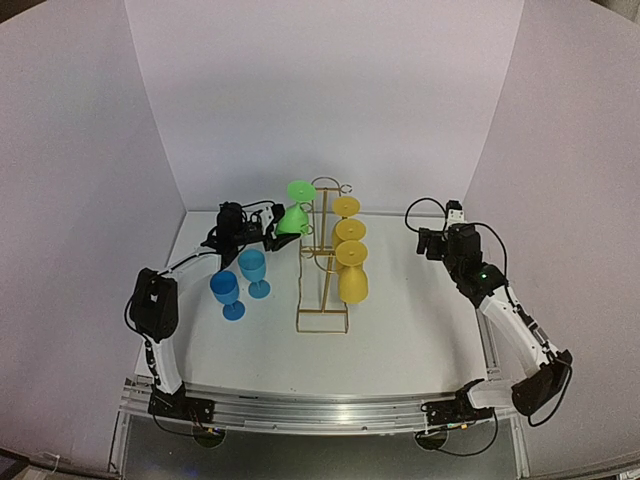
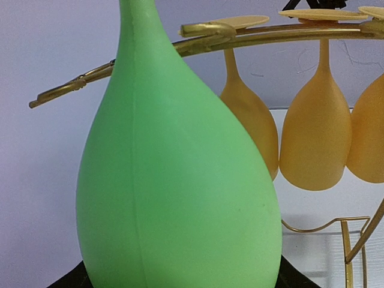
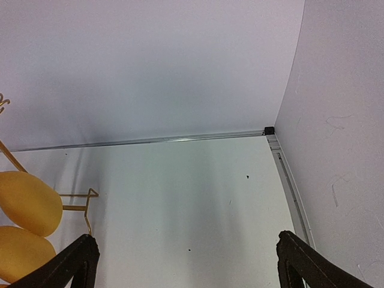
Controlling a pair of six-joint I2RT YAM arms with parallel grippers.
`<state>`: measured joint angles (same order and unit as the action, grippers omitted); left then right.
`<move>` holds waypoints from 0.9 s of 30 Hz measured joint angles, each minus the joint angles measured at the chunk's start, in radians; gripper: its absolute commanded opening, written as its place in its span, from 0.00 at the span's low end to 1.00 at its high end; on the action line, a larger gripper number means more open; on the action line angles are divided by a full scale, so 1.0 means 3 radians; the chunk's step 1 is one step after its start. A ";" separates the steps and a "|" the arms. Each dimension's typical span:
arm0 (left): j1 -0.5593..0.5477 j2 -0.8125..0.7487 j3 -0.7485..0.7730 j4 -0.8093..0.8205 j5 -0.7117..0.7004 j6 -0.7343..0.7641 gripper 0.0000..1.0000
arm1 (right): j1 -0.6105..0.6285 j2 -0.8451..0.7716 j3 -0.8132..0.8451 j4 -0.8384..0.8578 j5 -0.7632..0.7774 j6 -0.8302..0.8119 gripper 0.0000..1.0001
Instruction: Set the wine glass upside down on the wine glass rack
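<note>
The left tool is gripping the bowl of the green plastic wine glass, its jaws standing fairly wide around that rounded body. In the left wrist view the green bowl is filling most of the frame, with the black fingers peeking out at the lower corners. The glass is sitting inverted, bowl low and stem high, at about the 11 o'clock end of the tall gold wire wine glass rack, on the rack's 9 o'clock side. Its stem is crossing just in front of the tip of a gold wire arm, and I cannot tell whether it is seated in a loop. A row of yellow plastic wine glasses is hanging upside down along the rack's 3 o'clock side, their feet resting on the upper wire. Two blue plastic wine glasses are standing upright on the white surface at roughly 9 o'clock from the rack, near the left arm. The right tool is hovering well apart at 3 o'clock, its jaws spread fully and gripping nothing, with two yellow bowls showing at its view's left edge.
</note>
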<state>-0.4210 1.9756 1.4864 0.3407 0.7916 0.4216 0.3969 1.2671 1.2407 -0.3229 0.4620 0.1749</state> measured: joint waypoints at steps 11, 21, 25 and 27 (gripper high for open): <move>0.0000 0.0034 0.0000 -0.0037 0.0001 0.0149 0.30 | 0.0000 0.0000 0.0000 0.0003 -0.0026 -0.0003 0.98; 0.0000 0.0034 0.0000 -0.0155 -0.0002 0.0362 0.30 | 0.0000 0.0000 0.0000 0.0006 -0.0034 -0.0004 0.98; -0.0015 0.0048 0.0000 -0.0177 0.0002 0.0423 0.30 | 0.0000 0.0000 0.0000 0.0010 -0.0035 -0.0004 0.98; -0.0029 0.0072 0.0000 -0.0176 0.0002 0.0455 0.30 | 0.0000 0.0000 0.0000 0.0017 -0.0035 -0.0008 0.98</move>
<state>-0.4297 1.9972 1.4864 0.2878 0.7921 0.5579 0.3969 1.2671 1.2407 -0.3179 0.4515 0.1726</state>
